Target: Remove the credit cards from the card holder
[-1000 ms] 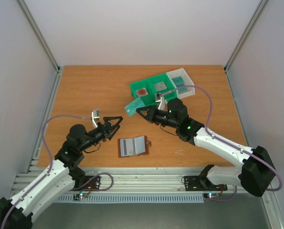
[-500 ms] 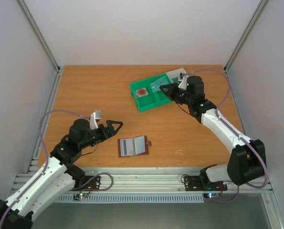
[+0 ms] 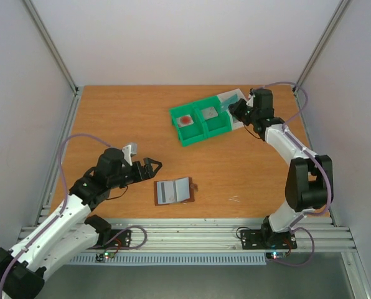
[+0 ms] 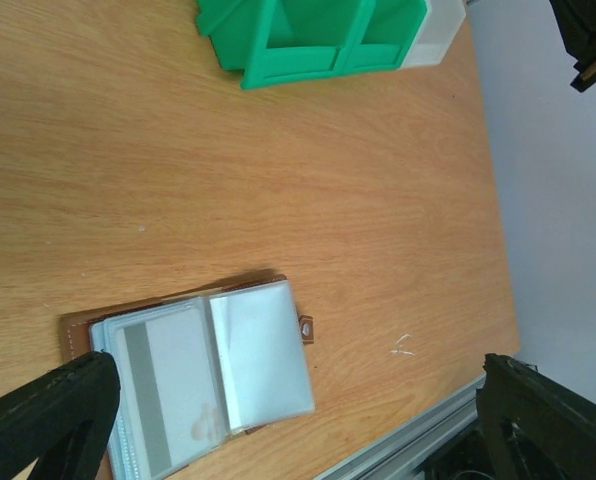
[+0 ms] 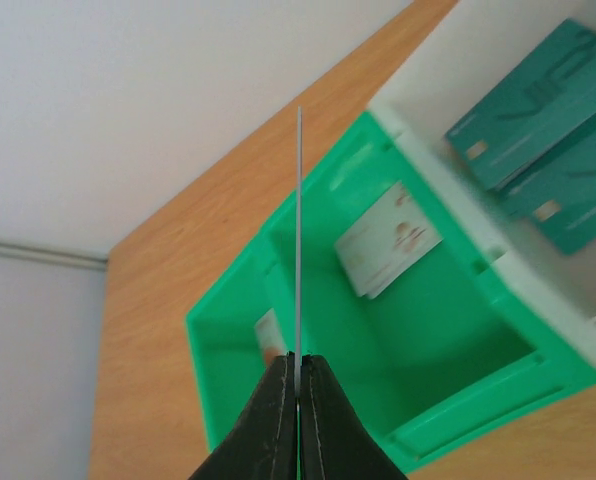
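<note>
The card holder [image 3: 174, 190] lies open on the table near the front, brown with grey-blue pockets; in the left wrist view [image 4: 203, 375] a pale card with a grey stripe [image 4: 163, 385] shows in its left pocket. My left gripper [image 3: 149, 167] is open and empty, just left of the holder, its fingers [image 4: 48, 420] apart. My right gripper [image 3: 233, 107] is shut on a thin card, seen edge-on [image 5: 299, 230], held over the green bin [image 5: 228, 330]. Teal credit cards [image 5: 538, 130] lie in the white bin [image 3: 241, 99].
The green bin [image 3: 198, 121] stands at the back right with a red-spotted tile [image 3: 185, 119] and a grey tile [image 3: 209, 113] in its compartments. The white bin adjoins it on the right. A metal rail [image 3: 192, 233] runs along the table's front edge.
My right arm has carried the card from the table's middle back and right, to above the bins. My left gripper has shifted slightly towards the card holder.
</note>
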### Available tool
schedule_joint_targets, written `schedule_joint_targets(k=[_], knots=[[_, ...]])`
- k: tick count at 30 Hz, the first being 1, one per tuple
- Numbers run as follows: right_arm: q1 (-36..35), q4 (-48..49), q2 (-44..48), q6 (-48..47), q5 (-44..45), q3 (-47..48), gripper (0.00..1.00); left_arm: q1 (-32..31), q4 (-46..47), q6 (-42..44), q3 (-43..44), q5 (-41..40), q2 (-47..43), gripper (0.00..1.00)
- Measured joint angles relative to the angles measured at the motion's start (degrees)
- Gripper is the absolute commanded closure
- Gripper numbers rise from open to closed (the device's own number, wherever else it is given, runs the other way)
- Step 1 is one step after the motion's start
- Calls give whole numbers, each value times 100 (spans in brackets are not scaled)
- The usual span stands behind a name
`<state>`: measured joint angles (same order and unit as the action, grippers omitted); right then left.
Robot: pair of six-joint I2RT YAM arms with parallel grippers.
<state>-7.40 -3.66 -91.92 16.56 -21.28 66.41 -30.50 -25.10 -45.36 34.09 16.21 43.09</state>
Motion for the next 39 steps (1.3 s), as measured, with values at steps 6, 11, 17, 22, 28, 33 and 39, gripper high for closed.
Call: schedule_joint_targets(k=[6, 11, 17, 22, 28, 33, 39], knots=[[293, -127, -704, -352, 282, 509, 99, 0, -46, 129, 4, -66, 92, 3], [490, -240, -1285, -494, 402, 1029, 99, 0, -76, 155, 7, -90, 160, 4], [549, -372, -1904, -634, 636, 1576, 99, 0, -35, 85, 4, -103, 166, 4], [555, -428, -2385, -658, 710, 2146, 99, 0, -37, 85, 4, -164, 212, 4], [581, -417, -2830, -562, 603, 2476, 99, 0, -37, 107, 7, -208, 310, 4], [623, -413, -3119, -411, 380, 2551, 99, 0, -46, 153, 48, -210, 481, 4], [645, -389, -3423, -240, 28, 2660, 99, 0, -35, 240, 144, -210, 577, 4]])
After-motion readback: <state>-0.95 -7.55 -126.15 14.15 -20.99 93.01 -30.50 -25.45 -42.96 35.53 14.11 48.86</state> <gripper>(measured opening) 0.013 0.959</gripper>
